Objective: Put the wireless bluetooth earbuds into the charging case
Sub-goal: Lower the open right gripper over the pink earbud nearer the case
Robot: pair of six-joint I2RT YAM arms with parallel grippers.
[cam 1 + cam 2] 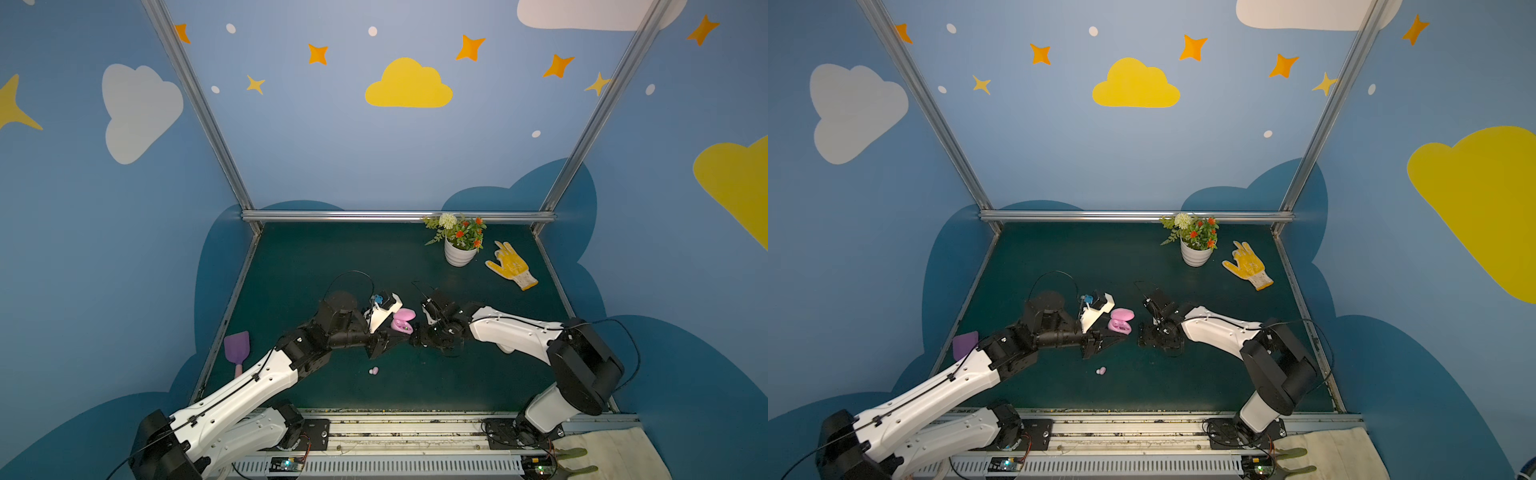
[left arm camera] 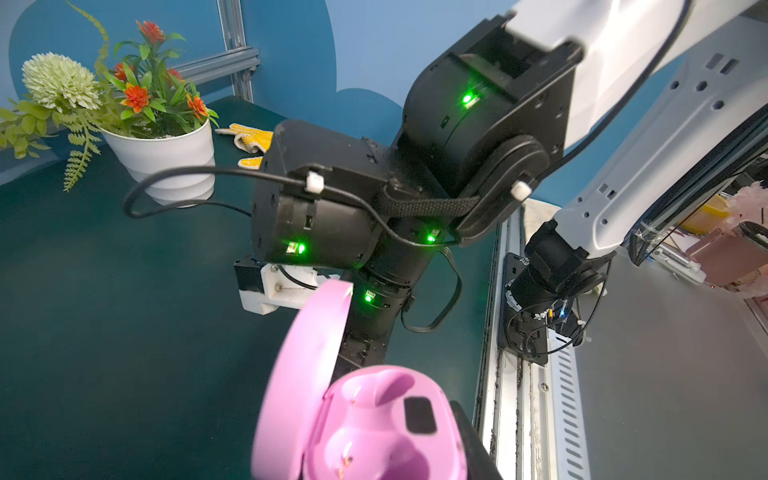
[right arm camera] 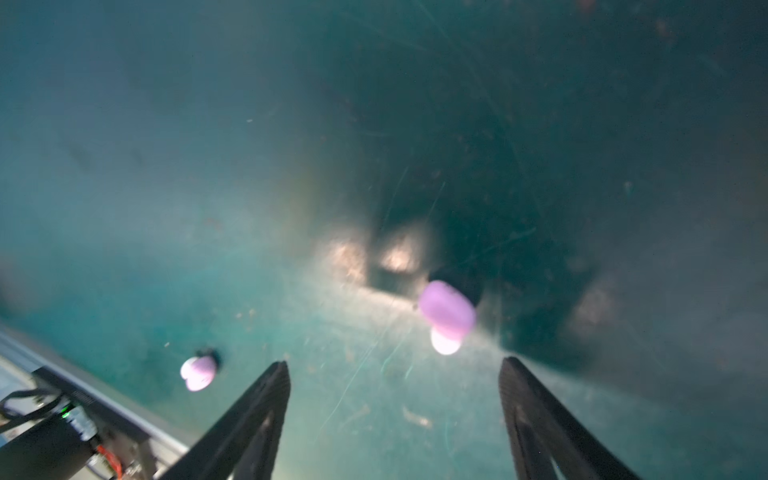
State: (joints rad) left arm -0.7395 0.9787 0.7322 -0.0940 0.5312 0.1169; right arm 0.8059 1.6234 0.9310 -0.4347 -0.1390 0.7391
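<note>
Presently the left gripper (image 1: pixel 392 337) has its jaws clenched on the pink charging case (image 2: pixel 382 424) near the centre of the desk (image 1: pixel 332 257). The lid (image 2: pixel 307 374) stands open and both wells look empty. The right gripper (image 3: pixel 395 363) points down at the desk just right of the case, jaws released and wide apart. One earbud (image 3: pixel 446 316) lies on the desk just beyond its fingertips, untouched. A second earbud (image 1: pixel 374 370) lies alone nearer the front edge, left of centre. Risks noted: the bud is small, rounded and glossy, so jaws closing off-centre would likely squirt it sideways. It also lies toward one fingertip rather than midway between them. The jaws work low over the desk, and a deeper reach could scrape the surface. Both wrists crowd the centre, so a careless transfer could knock the lid or the other arm. Visibility is limited. The right wrist view is blurred, and both top views hide the bud under the right arm. Only a sliver of one left finger shows beside the case, and whether the case rests on the desk cannot be told. No further buds are visible. The potted plant (image 1: pixel 459 249), glove (image 1: pixel 512 266) and purple scoop (image 1: pixel 237 347) lie well apart.
</note>
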